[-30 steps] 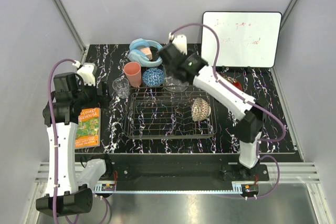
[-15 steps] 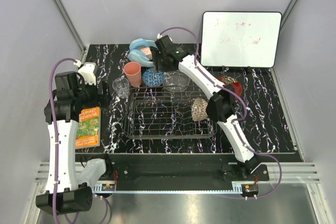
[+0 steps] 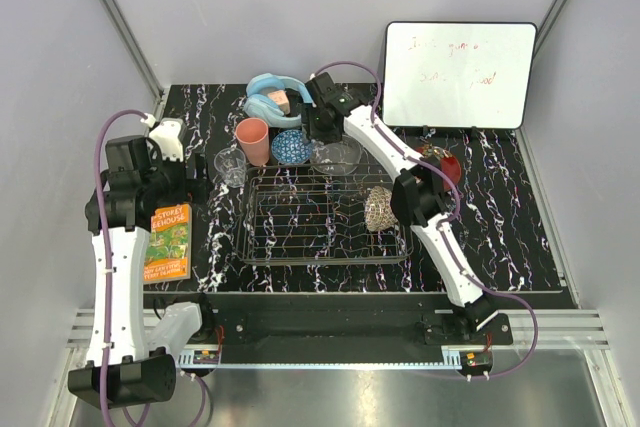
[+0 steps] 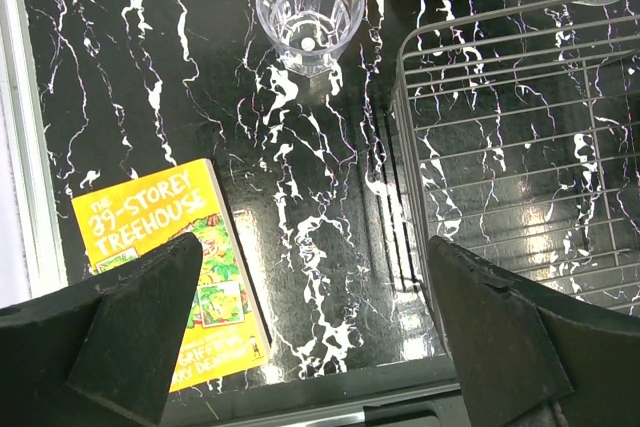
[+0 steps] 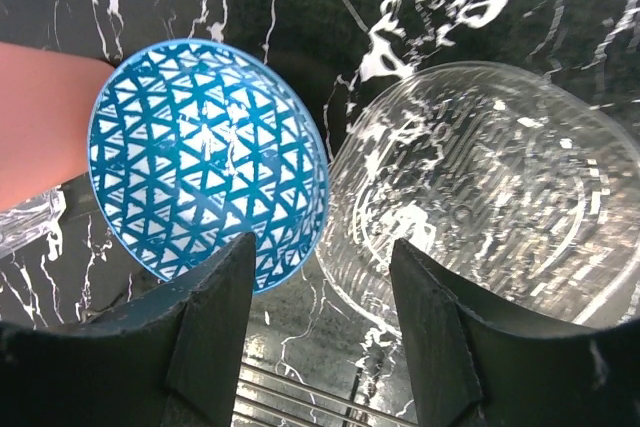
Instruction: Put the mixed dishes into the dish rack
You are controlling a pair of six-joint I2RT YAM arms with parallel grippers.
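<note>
We see the dish rack in the middle of the black table. It is made of shiny wire, and its long side runs left to right.

The clear glass bowl sits just behind the rack's far rim, open side up, with ripples in the glass. Right beside it on the left is the blue patterned bowl, also open side up and full of little blue and white triangles.

The small beige patterned bowl is in the right part of the rack, tipped up on its side. The red gold-decorated lacquer dish is near the rack's far right corner, partly hidden by the right arm.

The salmon-pink plastic cup stands just left of the blue bowl. The small clear glass tumbler stands near the cup, mouth up.

The right gripper hangs over the spot where the two bowls meet. Its fingers are wide apart and hold nothing. The left gripper is spread wide too, with nothing in it. It is over the table between the orange book and the rack's left edge.
</note>
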